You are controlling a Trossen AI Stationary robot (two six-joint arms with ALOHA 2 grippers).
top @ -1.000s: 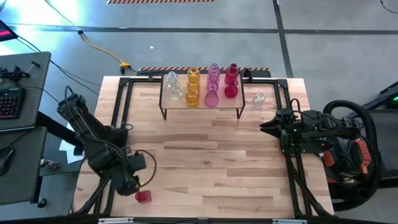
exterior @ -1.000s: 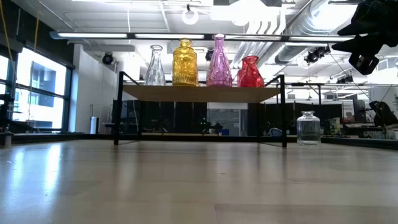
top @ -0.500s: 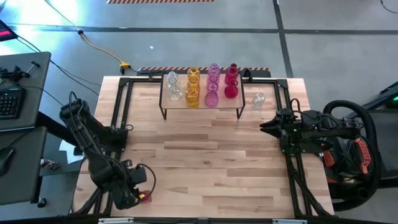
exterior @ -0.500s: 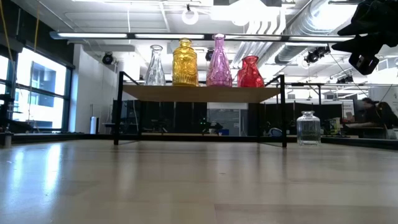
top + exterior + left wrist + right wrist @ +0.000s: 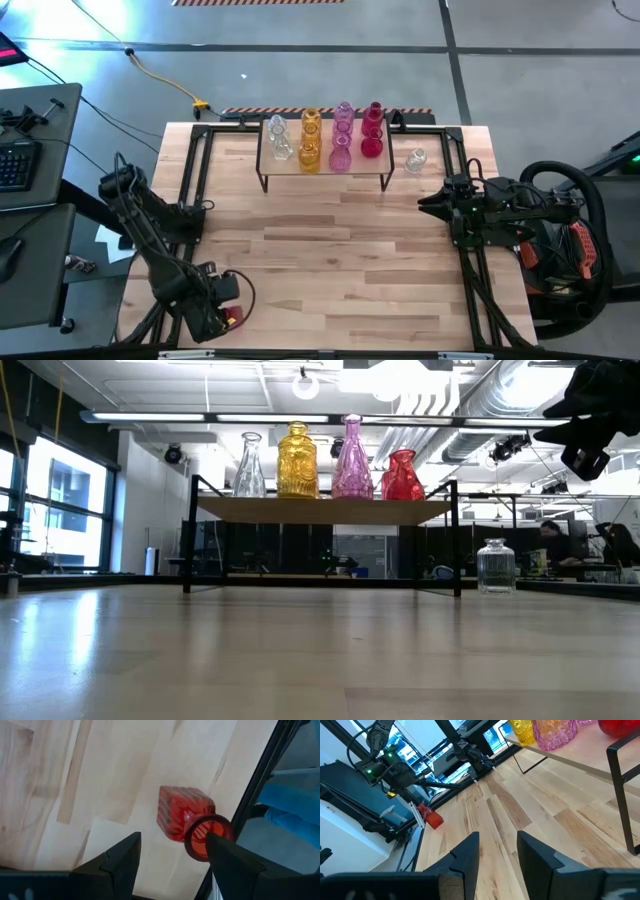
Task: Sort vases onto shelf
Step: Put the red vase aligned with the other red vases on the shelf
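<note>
A small red vase (image 5: 186, 818) stands upright on its base near the table's near-left corner (image 5: 233, 317); the right wrist view shows it too (image 5: 432, 818). My left gripper (image 5: 172, 857) points down just above it, open, with one finger over the vase's mouth (image 5: 207, 837) and no contact that I can see. The shelf (image 5: 290, 166) stands at the table's far edge and bears several vases in clear, amber, pink and red (image 5: 298, 460). My right gripper (image 5: 498, 851) waits open at the table's right edge (image 5: 432, 204).
A clear vase (image 5: 416, 159) stands on the table just right of the shelf (image 5: 495, 566). The table's black frame rail (image 5: 260, 785) runs close beside the red vase. The wide middle of the wooden tabletop (image 5: 340, 260) lies between the arms.
My left gripper has moved toward the table's near edge and come down, from beside the red vase to right over it, its fingers still apart. The red vase has stayed where it was.
</note>
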